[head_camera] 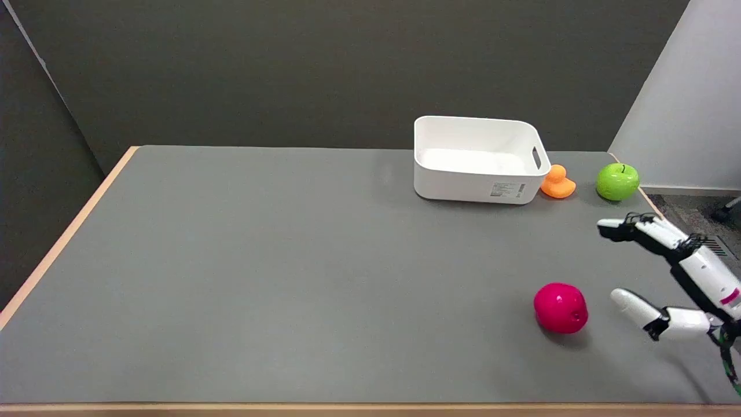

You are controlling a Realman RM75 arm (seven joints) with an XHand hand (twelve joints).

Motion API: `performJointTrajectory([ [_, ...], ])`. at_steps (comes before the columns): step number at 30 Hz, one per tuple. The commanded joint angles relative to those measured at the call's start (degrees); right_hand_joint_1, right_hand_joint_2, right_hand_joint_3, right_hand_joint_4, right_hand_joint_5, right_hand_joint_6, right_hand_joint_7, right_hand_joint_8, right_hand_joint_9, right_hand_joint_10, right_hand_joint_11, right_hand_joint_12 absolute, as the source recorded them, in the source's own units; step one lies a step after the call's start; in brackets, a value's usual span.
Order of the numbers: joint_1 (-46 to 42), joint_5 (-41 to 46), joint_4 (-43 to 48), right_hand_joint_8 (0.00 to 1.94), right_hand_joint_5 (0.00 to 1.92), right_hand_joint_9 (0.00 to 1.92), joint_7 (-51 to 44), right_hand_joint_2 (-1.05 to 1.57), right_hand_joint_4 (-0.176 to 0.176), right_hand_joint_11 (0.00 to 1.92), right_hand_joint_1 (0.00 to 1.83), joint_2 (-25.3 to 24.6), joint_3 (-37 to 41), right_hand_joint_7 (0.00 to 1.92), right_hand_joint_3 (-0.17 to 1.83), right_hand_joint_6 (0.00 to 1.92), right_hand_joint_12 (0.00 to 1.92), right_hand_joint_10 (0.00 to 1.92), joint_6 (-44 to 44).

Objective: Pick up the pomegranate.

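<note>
Here, one pomegranate (pixel 560 307), one apple (pixel 617 181), one bin (pixel 477 160)

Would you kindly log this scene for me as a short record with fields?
target: pomegranate, on table, untouched
robot hand: right, open, fingers spread, just right of pomegranate
bin: white, far side, appears empty
duck: orange, right of bin
apple: green, far right corner

White-and-black robot hand (pixel 677 272), pink marking, green cable
</note>
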Motion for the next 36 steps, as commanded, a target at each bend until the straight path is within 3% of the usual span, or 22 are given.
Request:
performJointTrajectory([
  [1,-0.4,-1.5,3.8,0.52,0.30,0.36,-6.7,0.62,0.063,0.20,0.37,-2.6,-5.4,0.49,0.84,0.55,1.39,0.98,1.5],
  [19,2.1,-3.1,6.1,0.53,0.31,0.36,-6.7,0.62,0.059,0.20,0.37,-2.0,-6.8,0.49,0.84,0.55,1.40,0.99,-4.9],
  [36,4.8,-3.5,1.4,0.53,0.31,0.36,-6.8,0.62,0.059,0.20,0.38,-1.8,-6.9,0.49,0.84,0.55,1.39,0.99,-9.6],
])
